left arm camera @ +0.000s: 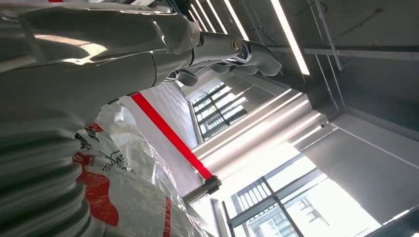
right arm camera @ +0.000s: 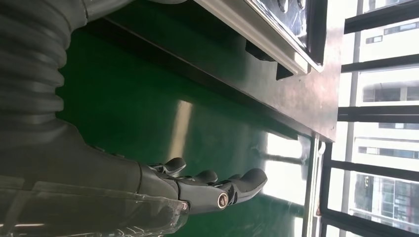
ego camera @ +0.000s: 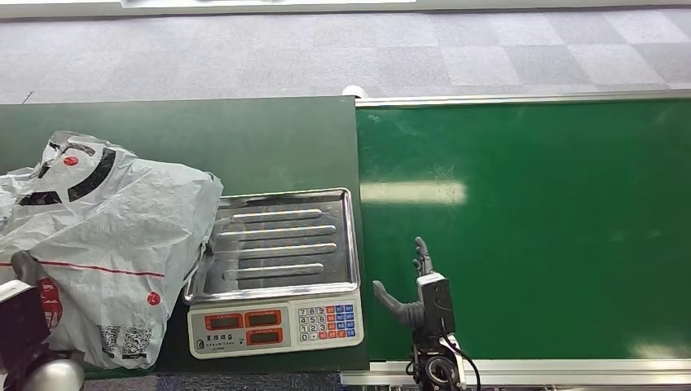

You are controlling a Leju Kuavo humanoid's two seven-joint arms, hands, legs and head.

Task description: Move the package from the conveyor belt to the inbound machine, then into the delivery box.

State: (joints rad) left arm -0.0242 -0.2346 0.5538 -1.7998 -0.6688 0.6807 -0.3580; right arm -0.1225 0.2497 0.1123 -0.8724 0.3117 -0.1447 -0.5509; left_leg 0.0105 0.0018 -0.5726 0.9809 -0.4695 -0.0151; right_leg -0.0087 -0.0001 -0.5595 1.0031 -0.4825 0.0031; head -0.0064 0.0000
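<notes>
**Package off the belt, lying left of the scale; right hand empty over the belt**

Head view: package [ego camera: 106,244] is a crumpled grey plastic courier bag with black and red print and QR codes near its lower edge. It lies on the dark green table [ego camera: 244,138], its right edge touching or overlapping the left rim of the scale tray [ego camera: 277,244]. The tray is shiny stainless, rectangular, with raised ribs and nothing on it. The scale's front panel [ego camera: 273,322] is pale, with three red displays and a coloured keypad. Right of the scale is the conveyor belt [ego camera: 530,220]: glossy bright green, silver rails on its near and far edges, wide bare surface. Grey carpet tiles [ego camera: 326,49] beyond. Right hand [ego camera: 415,293] hovers above the belt's near-left corner, just beside the scale: fingers straight and together, thumb spread out to the side, nothing held. Left hand [ego camera: 28,273] is at the package's lower left edge, mostly hidden by the bag; a thumb tip shows against the plastic. Grip: cannot tell.

Left wrist view: left hand's fingers [left arm camera: 247,49] extended, glossy, slightly curled, nothing visibly between them. Bag plastic [left arm camera: 128,182] lies against the ribbed wrist cover. Whether the palm touches it: cannot tell.

Right wrist view: right hand's fingers [right arm camera: 222,185] stretched out side by side above the smooth green belt [right arm camera: 148,113], empty. The silver rail [right arm camera: 257,34] and dark table edge lie beyond.
</notes>
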